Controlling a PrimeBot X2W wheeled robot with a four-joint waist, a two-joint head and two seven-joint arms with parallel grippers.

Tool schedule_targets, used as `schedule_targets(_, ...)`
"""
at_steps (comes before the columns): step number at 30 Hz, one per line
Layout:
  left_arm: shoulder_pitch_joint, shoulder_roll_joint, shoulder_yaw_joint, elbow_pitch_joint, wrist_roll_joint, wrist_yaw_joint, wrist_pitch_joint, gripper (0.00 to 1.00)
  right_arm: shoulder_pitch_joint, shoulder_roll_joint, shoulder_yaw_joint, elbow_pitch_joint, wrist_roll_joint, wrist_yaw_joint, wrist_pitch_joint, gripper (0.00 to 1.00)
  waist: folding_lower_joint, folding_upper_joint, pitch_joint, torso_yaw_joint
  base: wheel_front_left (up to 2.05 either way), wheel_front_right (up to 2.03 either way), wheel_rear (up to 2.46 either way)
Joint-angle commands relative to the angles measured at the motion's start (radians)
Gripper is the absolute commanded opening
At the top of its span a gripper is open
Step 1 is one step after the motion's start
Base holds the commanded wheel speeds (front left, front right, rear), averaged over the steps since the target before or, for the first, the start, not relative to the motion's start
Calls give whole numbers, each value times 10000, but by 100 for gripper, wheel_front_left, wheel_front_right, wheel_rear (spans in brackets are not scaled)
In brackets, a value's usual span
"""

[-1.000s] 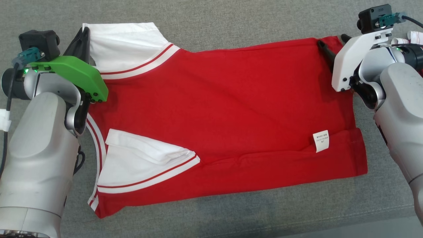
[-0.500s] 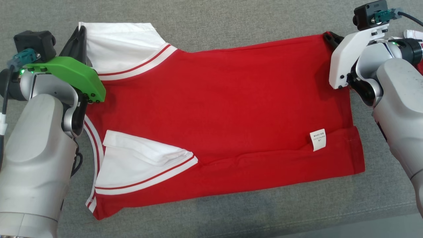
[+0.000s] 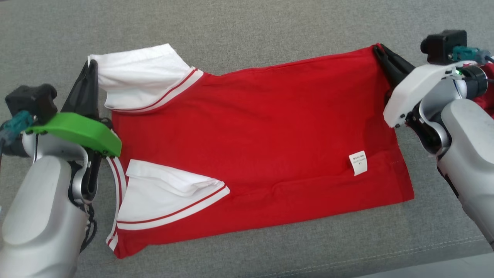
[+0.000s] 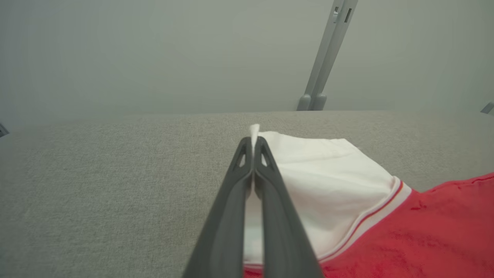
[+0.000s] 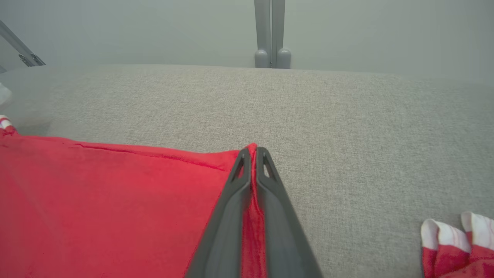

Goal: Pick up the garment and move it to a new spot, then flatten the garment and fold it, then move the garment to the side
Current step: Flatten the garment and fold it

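Red T-shirt (image 3: 262, 127) with white, red-striped sleeves, spread out across the grey upholstered surface (image 3: 247, 31). Its neck end lay toward the left edge, its hem toward the right edge, and its near side close to the near edge.

You had the left gripper (image 3: 92, 67) clenched on the outer corner of the far sleeve (image 3: 142, 77). The left wrist view showed a tuft of white cloth pinched between the fingertips (image 4: 239, 181). The near sleeve (image 3: 166, 193) lay folded in over the red body.

What had just changed: a second earlier your right gripper (image 3: 377, 50) stood with its fingers spread astride the far hem corner. Now it was clamped on that corner, with a strip of red cloth caught between the two fingers in the right wrist view. The head camera had also shifted, but the cloth had moved too: both grippers had lifted its far edge and drawn it toward the near side.

Judged from this, you held both far corners, and folding the far edge over toward the near edge was beginning. Flattening looked done; the move to the side was not yet made.

A white care label (image 3: 357, 163) lay on the red cloth near the hem, its print too small to read. No brand was legible. A second red-and-white garment (image 5: 457, 247) lay bunched by the right edge, apart from the T-shirt.
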Motion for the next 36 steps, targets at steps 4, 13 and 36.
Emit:
schedule_targets(4,1347,239,230,-1281,-261,410,39,0,1075,-231,-312,-745,215,-12,-402,0,0,0,-507,37,0,0,0)
schedule_targets(13,4824,253,368,-4231,-681,1581,359,0,3990,-65,-1458,-2232,87,-12,-908,0,0,0,-1530,222,0,0,0)
schedule_targets(36,6600,-405,18,-3309,-1434,1571,32,100,6880,977,-3039,-2763,-1468,-9,-1422,100,0,0,-2513,126,0,0,0)
